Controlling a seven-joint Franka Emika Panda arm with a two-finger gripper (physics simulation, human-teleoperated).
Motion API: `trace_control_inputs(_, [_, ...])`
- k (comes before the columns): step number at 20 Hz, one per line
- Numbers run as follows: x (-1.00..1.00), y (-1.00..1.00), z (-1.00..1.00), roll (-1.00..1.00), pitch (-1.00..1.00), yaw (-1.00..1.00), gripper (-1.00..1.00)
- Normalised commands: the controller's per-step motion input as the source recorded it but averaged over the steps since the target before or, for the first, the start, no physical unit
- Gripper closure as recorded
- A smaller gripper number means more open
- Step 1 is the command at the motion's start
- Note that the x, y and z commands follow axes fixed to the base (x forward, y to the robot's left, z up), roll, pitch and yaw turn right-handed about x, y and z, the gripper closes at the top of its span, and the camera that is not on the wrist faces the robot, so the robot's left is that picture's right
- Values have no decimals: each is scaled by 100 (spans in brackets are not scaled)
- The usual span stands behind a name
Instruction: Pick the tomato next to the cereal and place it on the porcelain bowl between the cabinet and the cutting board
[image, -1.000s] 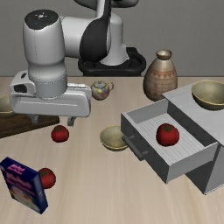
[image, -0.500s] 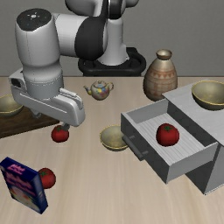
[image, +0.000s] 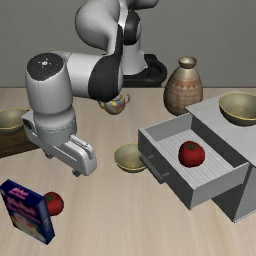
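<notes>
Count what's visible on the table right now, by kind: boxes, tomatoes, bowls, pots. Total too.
Blue cereal box: 1
Red tomatoes: 2, the drawer tomato and the tomato by the box
Tan bowls: 3, the cabinet-top bowl, middle bowl and cutting-board bowl
Brown ribbed jar: 1
Small teapot: 1
Total: 8

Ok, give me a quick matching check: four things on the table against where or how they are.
1 cereal box
2 vase
3 drawer
4 small bowl

A pulled open
B between cabinet and cutting board
C tomato beside it
D at the back of the table

Pairs: 1-C, 2-D, 3-A, 4-B.
</notes>
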Motion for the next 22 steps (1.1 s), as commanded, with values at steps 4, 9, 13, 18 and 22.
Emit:
trace_control_inputs(4, [25, 0, -75, 0, 0, 0, -100])
trace_control_inputs(9, [80, -20, 0, 0, 0, 0, -100])
trace_control_inputs(13, [50, -50, 0, 0, 0, 0, -100])
trace_control_inputs(18, [20, -20, -60, 0, 0, 0, -100])
trace_control_inputs(22, [0, 0, 0, 0, 0, 0, 100])
